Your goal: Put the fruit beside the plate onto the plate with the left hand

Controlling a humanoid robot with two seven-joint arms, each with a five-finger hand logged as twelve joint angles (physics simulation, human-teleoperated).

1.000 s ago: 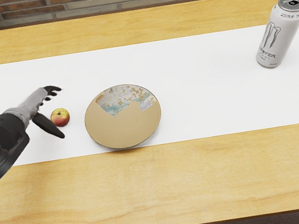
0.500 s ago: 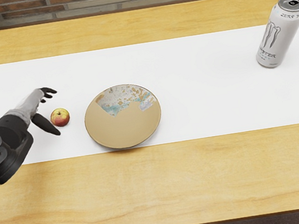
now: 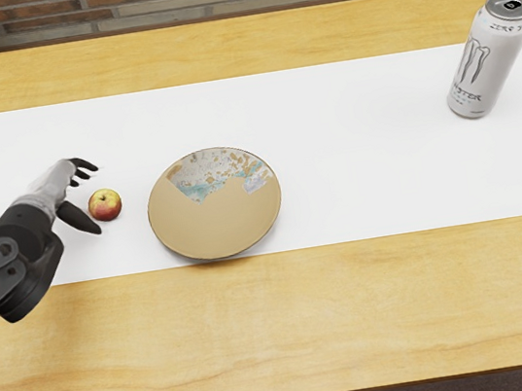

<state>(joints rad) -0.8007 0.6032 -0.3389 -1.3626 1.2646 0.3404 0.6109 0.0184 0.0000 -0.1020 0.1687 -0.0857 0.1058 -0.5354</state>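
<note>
Apple (image 3: 105, 204) lies on the white runner (image 3: 347, 114), just left of the plate (image 3: 218, 223) and not touching it. The plate holds nothing, so as I read it I am in the reach-and-grasp step, with the lift and the placing not yet done.

My left hand (image 3: 66, 193) is just left of the apple. Its fingers (image 3: 85, 166) are spread above and behind the fruit and the thumb (image 3: 80, 219) is angled out below it. The hand is open and holds nothing. The thumb tip is very close to the apple, but I cannot tell whether it touches. The right arm is out of view.

Next I would ease the hand rightward until the apple is between thumb and fingers, and close gently, since a round fruit could roll off toward the plate. After that comes a short lift and a carry to the right.

The only writing is on the white can (image 3: 477, 60), standing well apart at far right. It bears the dark clawed M of Monster. A small line above the M is too blurred to read. The plate has a mottled pattern along its far side and no words.
</note>
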